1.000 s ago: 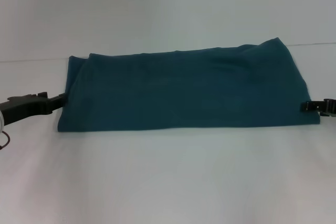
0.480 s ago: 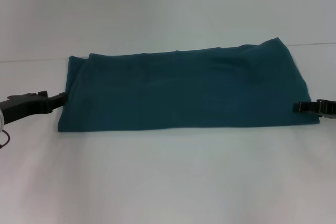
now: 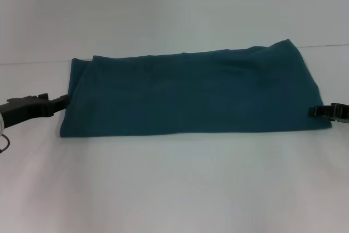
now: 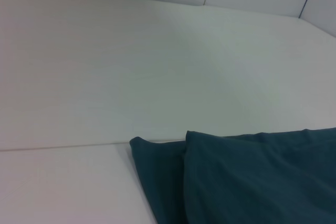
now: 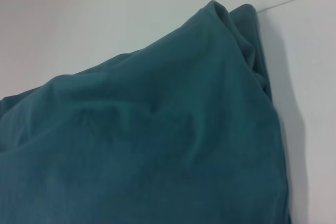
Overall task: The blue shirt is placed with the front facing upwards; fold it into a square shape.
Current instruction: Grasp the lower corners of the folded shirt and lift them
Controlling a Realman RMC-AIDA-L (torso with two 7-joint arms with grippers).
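The blue shirt [image 3: 191, 94] lies flat on the white table, folded into a long wide band with a plain side up. No print or collar shows. My left gripper [image 3: 61, 103] is low at the band's left end, its tip a little above the cloth edge. My right gripper [image 3: 314, 111] is low at the band's right end, its tip over the near right corner. The left wrist view shows layered folds of the shirt [image 4: 252, 182]. The right wrist view shows a rumpled end of the shirt [image 5: 147, 145] close up.
The white table [image 3: 174, 189] spreads wide in front of the shirt. A seam runs just behind the shirt, and the table goes on beyond it. Nothing else lies on the table.
My right gripper slid inward over the shirt's right end, then drew back a little to the right. The left gripper and the shirt have barely moved.
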